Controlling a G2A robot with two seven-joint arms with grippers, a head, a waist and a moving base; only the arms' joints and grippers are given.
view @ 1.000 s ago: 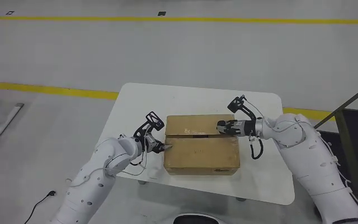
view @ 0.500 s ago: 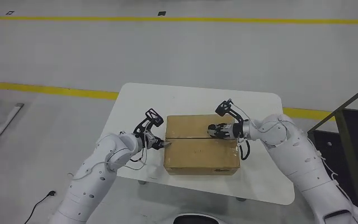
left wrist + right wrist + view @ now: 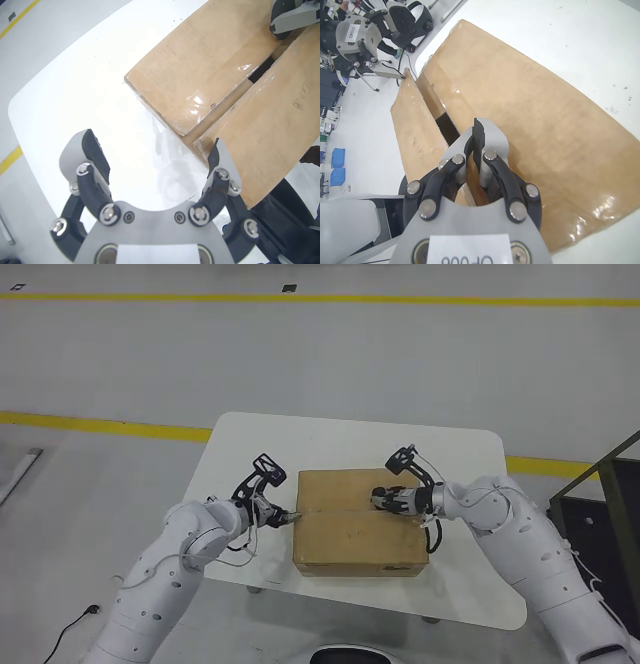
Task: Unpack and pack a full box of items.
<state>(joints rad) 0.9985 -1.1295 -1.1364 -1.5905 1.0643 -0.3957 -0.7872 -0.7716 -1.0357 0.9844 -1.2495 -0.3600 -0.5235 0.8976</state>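
The left gripper (image 3: 152, 142) is holding its jaws open at the left end of the brown cardboard box (image 3: 355, 524), one fingertip touching the near flap's corner. The box is sitting mid-surface, with glossy tape (image 3: 196, 100) on its flaps and its seam (image 3: 445, 125) gaping slightly. The right gripper (image 3: 478, 130) is resting its jaws closed on that seam. The white surface (image 3: 450, 454) is standing on a grey floor (image 3: 120, 364) with yellow lines (image 3: 300, 299).

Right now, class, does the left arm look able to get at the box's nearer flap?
Probably yes: the left gripper is open at the end of the box, one finger beside the corner of the nearer flap, nothing between them.
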